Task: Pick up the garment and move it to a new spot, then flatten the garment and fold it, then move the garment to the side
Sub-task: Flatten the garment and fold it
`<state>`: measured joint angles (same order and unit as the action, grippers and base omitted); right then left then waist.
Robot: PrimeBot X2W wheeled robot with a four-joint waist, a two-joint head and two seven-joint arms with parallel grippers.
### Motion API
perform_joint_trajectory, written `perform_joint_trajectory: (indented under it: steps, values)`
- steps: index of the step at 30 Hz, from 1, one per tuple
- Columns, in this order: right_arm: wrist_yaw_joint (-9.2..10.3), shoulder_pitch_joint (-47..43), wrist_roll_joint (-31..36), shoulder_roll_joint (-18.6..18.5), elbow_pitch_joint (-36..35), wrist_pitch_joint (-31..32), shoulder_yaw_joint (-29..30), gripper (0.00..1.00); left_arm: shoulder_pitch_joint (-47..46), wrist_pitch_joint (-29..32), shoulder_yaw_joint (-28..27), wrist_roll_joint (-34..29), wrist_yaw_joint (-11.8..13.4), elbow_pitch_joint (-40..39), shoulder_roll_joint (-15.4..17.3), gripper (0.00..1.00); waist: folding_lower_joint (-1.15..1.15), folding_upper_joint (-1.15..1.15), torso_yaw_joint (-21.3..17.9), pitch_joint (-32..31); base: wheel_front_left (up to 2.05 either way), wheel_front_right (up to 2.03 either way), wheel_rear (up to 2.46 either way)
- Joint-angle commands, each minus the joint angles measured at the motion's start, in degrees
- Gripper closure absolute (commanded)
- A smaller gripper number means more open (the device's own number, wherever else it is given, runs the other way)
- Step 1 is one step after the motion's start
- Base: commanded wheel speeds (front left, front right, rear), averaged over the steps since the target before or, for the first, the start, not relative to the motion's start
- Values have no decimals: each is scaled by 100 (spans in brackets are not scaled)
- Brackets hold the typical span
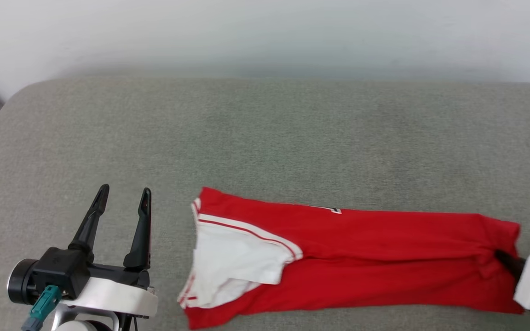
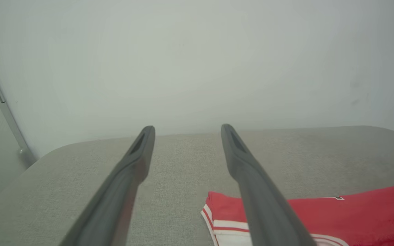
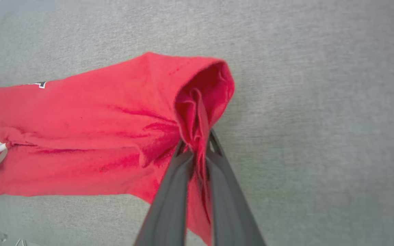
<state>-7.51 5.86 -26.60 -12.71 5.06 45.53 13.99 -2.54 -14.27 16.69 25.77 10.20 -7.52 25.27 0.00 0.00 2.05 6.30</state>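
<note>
The counter (image 1: 265, 138) in front of me has a soft grey cloth top with round corners at the back. The garment (image 1: 384, 257), a red shirt, lies on it. It is folded into a long strip that runs from side to side, close to my edge of the counter. A white sleeve (image 1: 233, 262) with red stripes lies on top at my left end. The end on my right is bunched up.

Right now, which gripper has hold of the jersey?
The right gripper, shut on the bunched end of the red jersey. The left gripper stands open beside its sleeve end, holding nothing.
</note>
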Motion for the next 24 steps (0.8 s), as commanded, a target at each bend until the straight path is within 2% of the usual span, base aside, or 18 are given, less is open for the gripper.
perform_joint_trajectory:
  steps: [1,4,7,13,19,24]
  values:
    - [4,51,7,-48,-28,19,90,100,73,4,3,-49,26,-25,16,0,0,0,-60,-35,0,0,0]
    - [4,9,95,-91,-86,241,691,100,86,19,34,-39,39,-46,19,0,0,0,-144,-35,0,0,0]
    - [4,33,69,-51,-104,393,917,100,74,17,37,-43,44,-57,17,0,0,0,-174,-9,0,0,0]
    - [4,282,-613,638,-40,1444,1360,100,6,5,49,-11,35,-55,1,0,0,0,-208,41,0,0,0]
    - [4,485,-1753,976,31,2330,1173,100,-74,7,81,-2,25,-7,-19,0,0,0,-113,54,0,0,0]
    - [4,636,-3383,989,634,2294,515,100,-166,21,152,-21,2,13,-53,0,0,0,83,57,0,0,0]
